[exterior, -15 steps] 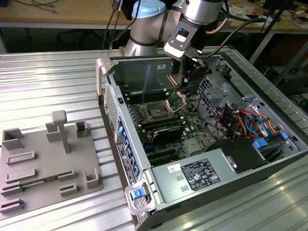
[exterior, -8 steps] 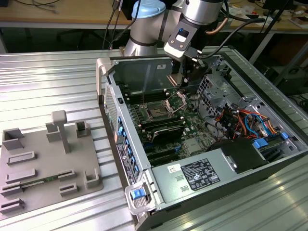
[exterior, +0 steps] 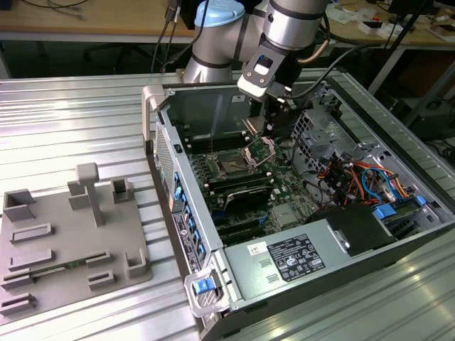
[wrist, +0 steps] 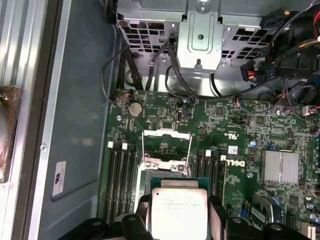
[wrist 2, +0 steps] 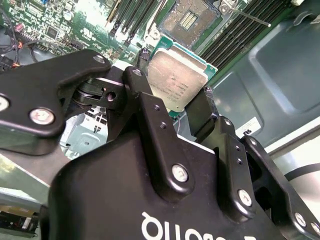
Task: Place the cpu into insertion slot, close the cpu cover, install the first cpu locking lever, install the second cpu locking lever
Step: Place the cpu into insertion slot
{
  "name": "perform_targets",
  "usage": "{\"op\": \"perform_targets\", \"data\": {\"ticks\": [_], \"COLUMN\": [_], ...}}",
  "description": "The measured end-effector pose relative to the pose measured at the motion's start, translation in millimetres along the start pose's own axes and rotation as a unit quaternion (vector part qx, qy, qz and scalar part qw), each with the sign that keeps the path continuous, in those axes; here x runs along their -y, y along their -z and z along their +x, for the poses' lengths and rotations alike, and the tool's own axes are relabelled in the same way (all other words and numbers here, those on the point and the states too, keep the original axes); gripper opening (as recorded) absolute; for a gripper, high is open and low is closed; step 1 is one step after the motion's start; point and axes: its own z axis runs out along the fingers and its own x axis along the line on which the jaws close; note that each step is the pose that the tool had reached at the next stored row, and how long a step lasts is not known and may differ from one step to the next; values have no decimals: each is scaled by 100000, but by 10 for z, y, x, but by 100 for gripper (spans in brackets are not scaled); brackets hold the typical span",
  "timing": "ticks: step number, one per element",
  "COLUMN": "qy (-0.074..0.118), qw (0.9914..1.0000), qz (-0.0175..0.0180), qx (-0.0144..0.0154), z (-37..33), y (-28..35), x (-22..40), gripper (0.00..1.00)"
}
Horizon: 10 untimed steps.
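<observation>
The black body of the jaws sits closest in the second wrist view, and its two fingers [wrist 2: 148, 107] clamp the cpu [wrist 2: 177, 82] by opposite edges, silver top facing the camera. Beyond the cpu, apart from it, the slot [wrist 2: 190, 20] lies bare on the green board [wrist 2: 75, 20], its pin field uncovered, with black memory slots [wrist 2: 235, 35] alongside.

In the first wrist view the cpu [wrist: 179, 212] is again gripped between the fingers [wrist: 142, 220] and hangs over the board [wrist: 235, 125]. Just past it the cover [wrist: 166, 134] stands swung open, with thin levers along both sides. Memory slots [wrist: 122, 175] flank this spot, and a ribbed heatsink [wrist: 280, 166] sits well apart.

In the exterior view the arm [exterior: 284, 28] reaches down into the open case [exterior: 298, 259]. The slot [exterior: 231, 168] shows dark and unfilled, and the cover [exterior: 259, 148] is tilted up beside it, near the arm's end. On the ribbed metal desk [exterior: 71, 121], at the exterior view's left, lies a grey tray [exterior: 71, 234].
</observation>
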Motion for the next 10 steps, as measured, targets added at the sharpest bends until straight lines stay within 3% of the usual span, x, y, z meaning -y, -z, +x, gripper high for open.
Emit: {"op": "perform_targets", "data": {"ticks": [10], "qy": [3], "qw": [100000], "qz": [20], "qx": [35], "z": [0], "y": [-16], "x": [1], "gripper": [55]}}
